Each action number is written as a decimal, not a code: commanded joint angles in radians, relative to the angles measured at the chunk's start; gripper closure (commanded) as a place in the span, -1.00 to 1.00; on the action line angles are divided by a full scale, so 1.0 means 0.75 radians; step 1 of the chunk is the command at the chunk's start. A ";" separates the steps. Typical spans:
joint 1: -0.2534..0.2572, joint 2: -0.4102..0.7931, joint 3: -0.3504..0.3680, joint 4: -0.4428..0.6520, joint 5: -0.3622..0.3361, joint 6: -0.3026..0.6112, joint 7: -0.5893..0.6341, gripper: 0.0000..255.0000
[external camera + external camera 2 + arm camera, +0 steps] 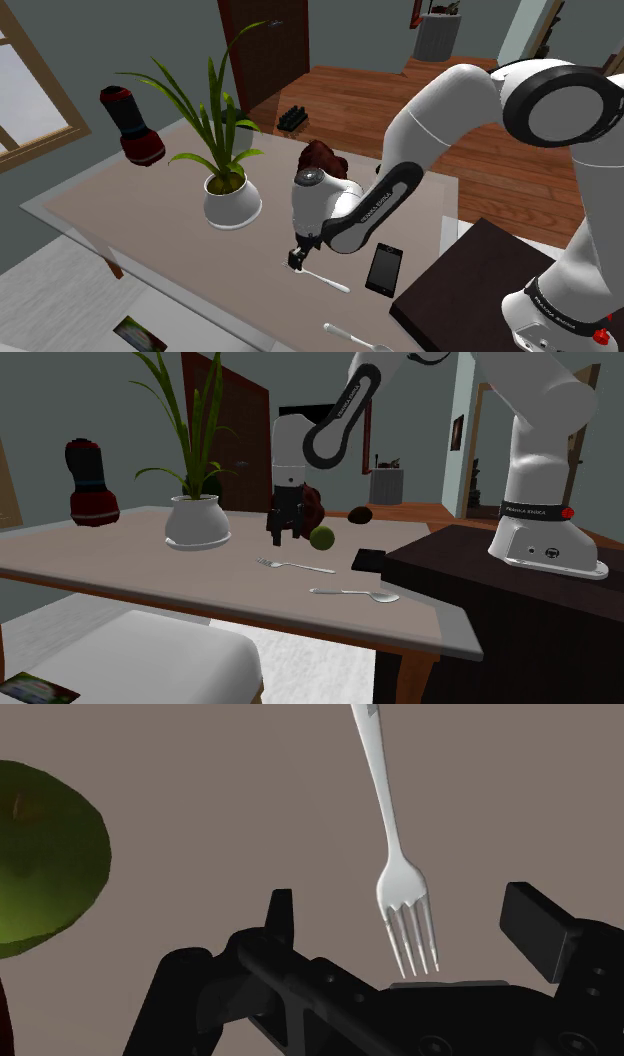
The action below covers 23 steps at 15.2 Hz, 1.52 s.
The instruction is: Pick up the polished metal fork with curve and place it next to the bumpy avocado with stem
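pincer open, jaws straddling the tine end of the fork, not touching it. Fork lies flat on the worktop between plant pot and phone. I'd shift to the handle, drop straight, close across the narrow width. Green round fruit just beside, mind it. Avocado, probably the dark oval, sits beyond

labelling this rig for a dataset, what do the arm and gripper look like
The arm has glossy white rounded links with dark joint rings, small dark lettering along the forearm, and a black band with a red dot near its base. The gripper is all black with two blocky fingers.
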 commanded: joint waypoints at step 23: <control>0.093 0.252 -0.069 0.190 -0.061 0.069 0.051 1.00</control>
